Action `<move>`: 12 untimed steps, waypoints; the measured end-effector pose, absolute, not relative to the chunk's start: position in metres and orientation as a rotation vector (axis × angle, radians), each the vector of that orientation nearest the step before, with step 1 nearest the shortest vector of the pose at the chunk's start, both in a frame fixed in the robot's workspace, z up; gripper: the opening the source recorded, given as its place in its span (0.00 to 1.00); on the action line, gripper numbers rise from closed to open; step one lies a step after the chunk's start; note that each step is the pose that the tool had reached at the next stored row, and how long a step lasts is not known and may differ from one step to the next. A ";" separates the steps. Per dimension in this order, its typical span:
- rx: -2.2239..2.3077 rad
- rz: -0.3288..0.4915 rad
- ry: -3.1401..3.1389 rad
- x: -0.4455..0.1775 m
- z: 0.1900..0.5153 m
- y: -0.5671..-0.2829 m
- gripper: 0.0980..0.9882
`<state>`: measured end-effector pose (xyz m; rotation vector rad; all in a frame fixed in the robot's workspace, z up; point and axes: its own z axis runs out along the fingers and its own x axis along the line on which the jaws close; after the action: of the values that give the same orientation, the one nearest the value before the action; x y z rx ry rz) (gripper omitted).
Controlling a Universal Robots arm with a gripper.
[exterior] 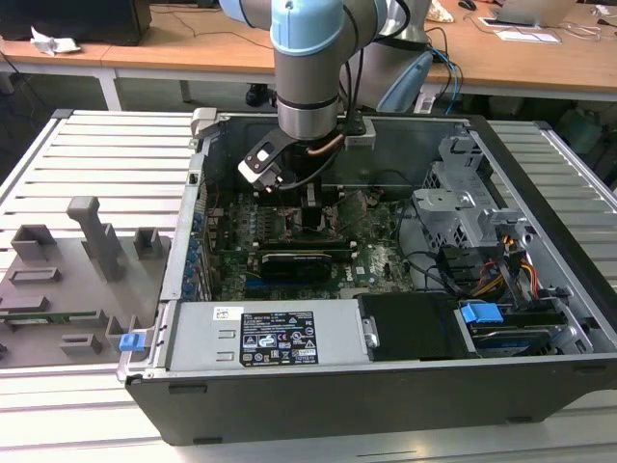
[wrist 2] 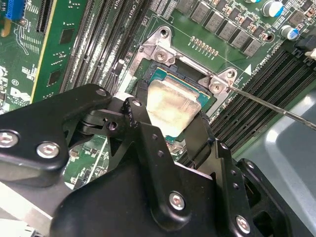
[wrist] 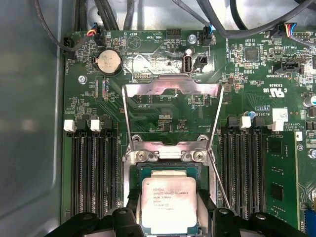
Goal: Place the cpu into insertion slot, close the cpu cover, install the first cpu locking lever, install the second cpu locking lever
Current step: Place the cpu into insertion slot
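One tool [wrist 2: 170, 117] clamps one cpu [wrist: 169, 202] at one insertion slot [wrist: 168, 168], with one cpu cover [wrist: 170, 89] raised.

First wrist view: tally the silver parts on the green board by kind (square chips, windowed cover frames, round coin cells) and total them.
cpu, silver-grey square chip: 1
cpu cover, thin silver metal frame with a window, raised open: 1
coin cell, round, silver: 1
Total: 3
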<state>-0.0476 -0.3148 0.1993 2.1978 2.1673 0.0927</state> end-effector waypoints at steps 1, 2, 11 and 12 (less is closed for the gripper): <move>2.198 0.093 2.167 -0.048 0.199 -0.315 0.49; 2.198 0.093 2.167 -0.048 0.199 -0.315 0.49; 2.198 0.093 2.167 -0.047 0.199 -0.315 0.58; 2.198 0.093 2.167 -0.047 0.199 -0.315 0.56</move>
<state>-0.0474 -0.3148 0.1991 2.1980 2.1669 0.0929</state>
